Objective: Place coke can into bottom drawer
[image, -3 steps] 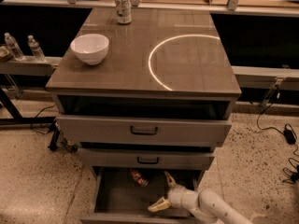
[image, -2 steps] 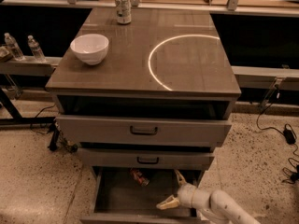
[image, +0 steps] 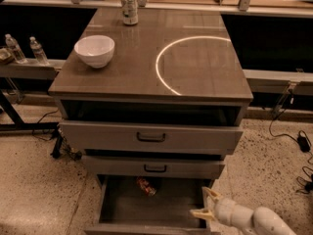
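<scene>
One gripper (image: 201,201) at bottom drawer (image: 122,205), right

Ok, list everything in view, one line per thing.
cabinet: one, grey-brown top with a white light ring, centre
bowl: one, white, left on the cabinet top
silver can: one, silver-green, back edge of the cabinet top
upper drawers: two, grey with dark handles, above the bottom drawer
bottom drawer: one, grey, pulled open
coke can: one, red, at the back of the bottom drawer
bottles: two, clear, on the shelf at left
cables: several, black, on the floor beside the cabinet
arm: one, white, lower right
gripper: one, pale fingers open, at the bottom drawer's front right corner, apart from the coke can
</scene>
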